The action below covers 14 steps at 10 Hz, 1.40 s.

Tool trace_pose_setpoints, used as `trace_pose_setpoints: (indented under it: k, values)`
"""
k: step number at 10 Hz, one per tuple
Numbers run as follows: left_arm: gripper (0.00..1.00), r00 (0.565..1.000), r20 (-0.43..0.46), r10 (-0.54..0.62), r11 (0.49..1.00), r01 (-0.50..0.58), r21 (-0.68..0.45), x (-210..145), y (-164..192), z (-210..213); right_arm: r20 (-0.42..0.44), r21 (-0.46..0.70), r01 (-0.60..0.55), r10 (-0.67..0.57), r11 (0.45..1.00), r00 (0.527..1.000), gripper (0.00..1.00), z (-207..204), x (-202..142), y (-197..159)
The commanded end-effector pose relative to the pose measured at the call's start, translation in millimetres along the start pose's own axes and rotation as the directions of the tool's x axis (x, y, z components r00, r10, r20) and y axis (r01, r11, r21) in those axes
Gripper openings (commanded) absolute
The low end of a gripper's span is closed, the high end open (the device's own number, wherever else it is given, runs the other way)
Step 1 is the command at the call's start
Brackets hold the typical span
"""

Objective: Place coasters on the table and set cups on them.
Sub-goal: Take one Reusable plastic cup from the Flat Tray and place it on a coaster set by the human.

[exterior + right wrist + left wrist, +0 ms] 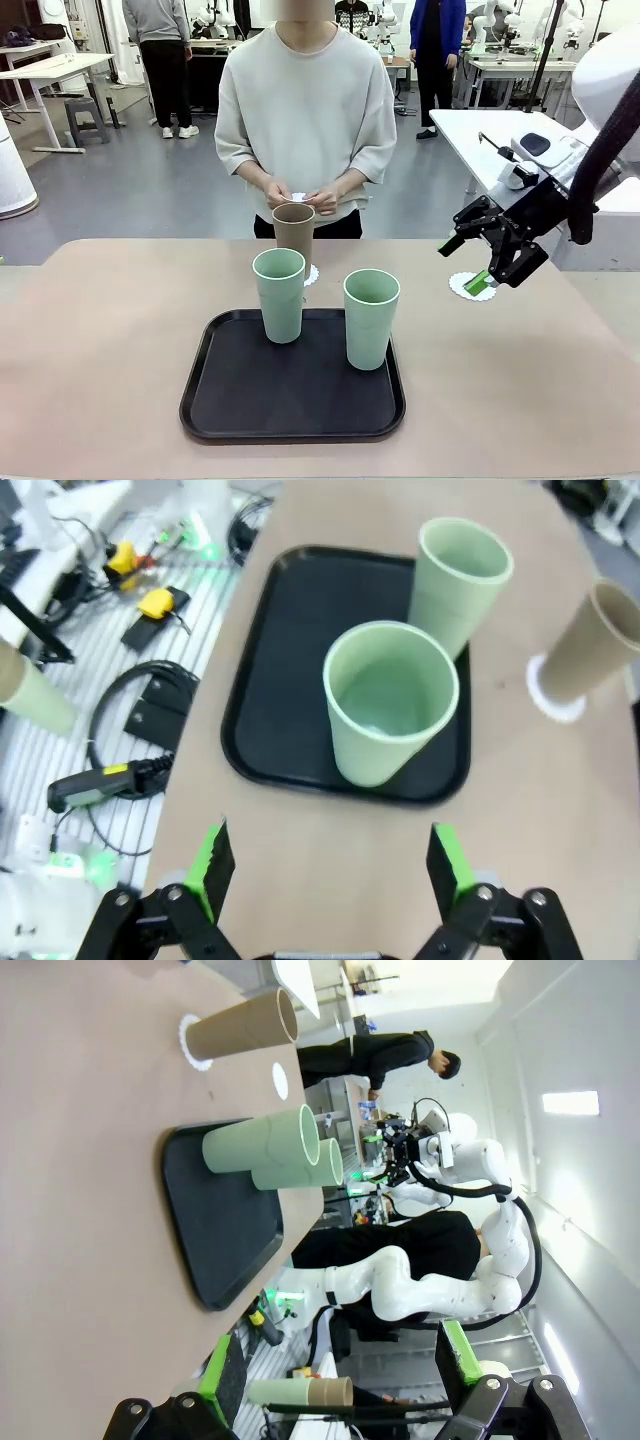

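- Two mint cups [279, 295] are standing on the black tray [230, 400] near the table's [100, 330] front edge, probably awaiting coasters.
- Brown cup [293, 228] is resting on one coaster [311, 275] toward the far edge, seemingly finished.
- Right gripper [490, 262] is hovering wide open and empty by a bare coaster [460, 287] near the right edge, facing the mint cups.
- Left gripper [340, 1360] is hanging wide open, empty.
- Person's hands [326, 202] are holding a third coaster [298, 197].
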<state>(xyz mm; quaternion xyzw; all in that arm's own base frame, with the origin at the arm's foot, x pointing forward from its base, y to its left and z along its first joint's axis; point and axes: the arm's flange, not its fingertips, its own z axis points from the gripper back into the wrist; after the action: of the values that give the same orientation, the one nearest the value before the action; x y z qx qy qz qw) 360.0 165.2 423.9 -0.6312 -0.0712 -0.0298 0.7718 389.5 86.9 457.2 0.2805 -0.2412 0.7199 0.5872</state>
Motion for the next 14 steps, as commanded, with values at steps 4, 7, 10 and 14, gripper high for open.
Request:
trace_pose_setpoints:
  k: [4, 7, 10, 14]
  values:
    - [1.0, 1.0, 0.005, 0.003, 1.0, -0.003, 0.002, 0, -2, 2, 0.04, 0.006, 0.01, -0.01, 1.0, 0.999, 1.0, 0, -6, -3]
    - [1.0, 1.0, 0.005, 0.003, 1.0, -0.003, 0.002, 0, -2, 2, 0.04, 0.006, 0.01, -0.01, 1.0, 0.999, 1.0, 0, -6, -3]
    - [1.0, 1.0, 0.005, 0.003, 1.0, -0.003, 0.002, 0, -2, 2, 0.105, -0.029, 0.063, -0.059, 0.998, 0.993, 1.0, -4, -10, -7]
    - [1.0, 1.0, 0.005, 0.003, 1.0, -0.003, 0.002, 0, -2, 2, 0.187, -0.013, 0.014, -0.011, 1.0, 0.982, 1.0, -50, -75, -8]
